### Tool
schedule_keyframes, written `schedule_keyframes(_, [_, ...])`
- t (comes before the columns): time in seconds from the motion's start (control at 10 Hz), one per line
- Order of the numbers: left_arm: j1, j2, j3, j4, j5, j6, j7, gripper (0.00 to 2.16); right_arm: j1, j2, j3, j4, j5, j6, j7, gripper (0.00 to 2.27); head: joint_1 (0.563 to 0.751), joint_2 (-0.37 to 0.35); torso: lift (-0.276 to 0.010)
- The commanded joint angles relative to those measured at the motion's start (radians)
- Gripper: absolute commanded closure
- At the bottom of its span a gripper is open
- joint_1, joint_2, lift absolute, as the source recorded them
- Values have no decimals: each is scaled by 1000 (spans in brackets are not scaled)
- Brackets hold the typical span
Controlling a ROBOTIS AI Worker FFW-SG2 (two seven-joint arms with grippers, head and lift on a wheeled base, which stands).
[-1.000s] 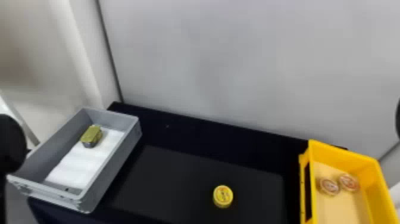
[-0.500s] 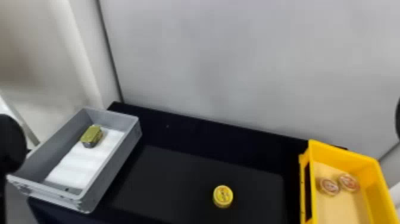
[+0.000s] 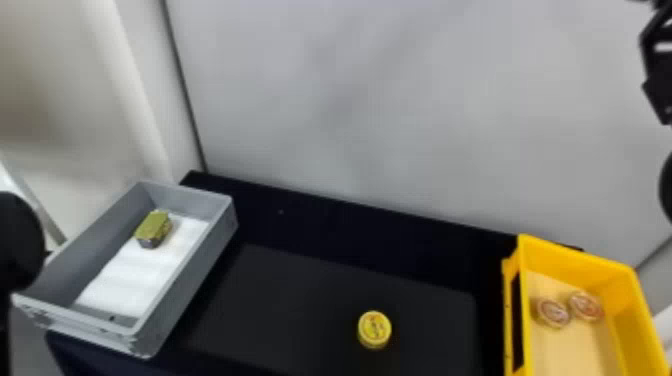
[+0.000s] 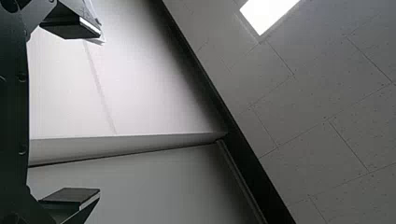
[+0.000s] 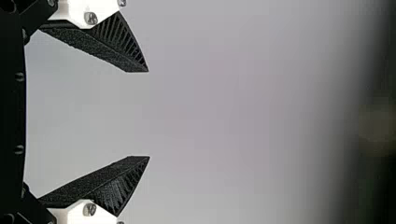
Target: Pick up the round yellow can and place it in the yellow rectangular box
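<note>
- The round yellow can (image 3: 374, 330) sits near the front edge of the black tabletop (image 3: 290, 300), left of the yellow box (image 3: 635, 300).
- Left gripper (image 4: 100, 114): wide open, empty.
- Right gripper (image 3: 658, 75): open wide, empty.

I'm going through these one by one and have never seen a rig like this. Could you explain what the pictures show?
This is a two-armed robot. The head view looks forward and down from its head; each wrist view comes from a camera on one arm and is turned on its side.

On the dark surface stands a round yellow can. To its right is a yellow box with two round tins inside. To its left is a grey box holding a greenish tin.

The left claw and the right claw are both open, with nothing between their fingers.
</note>
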Motion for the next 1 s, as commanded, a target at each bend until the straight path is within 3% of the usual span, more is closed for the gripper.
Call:
schedule_keyframes(0.0, [0,0,1,-2,-1,6,-3,85,-131,78,-19,69,62,432,277,133,694,-78,0])
schedule_keyframes(0.2, [1,-2,1,-2,-1,6,-3,85,-173,70,27,225,122,535,553,125,694,-78,0])
schedule_keyframes(0.4, [1,-5,-4,-2,2,6,-3,85,-170,76,87,379,299,532,869,128,694,-78,0])
schedule_keyframes(0.6, [0,-6,-7,0,4,6,-3,85,-151,119,133,517,486,489,1113,116,694,-78,0])
schedule_keyframes(0.7, [-2,-9,-11,2,5,7,-3,85,-137,129,152,572,488,467,1156,116,694,-78,0])
schedule_keyframes(0.9, [-5,-14,-16,5,8,7,-3,84,-90,150,169,621,465,426,1158,93,694,-78,0])
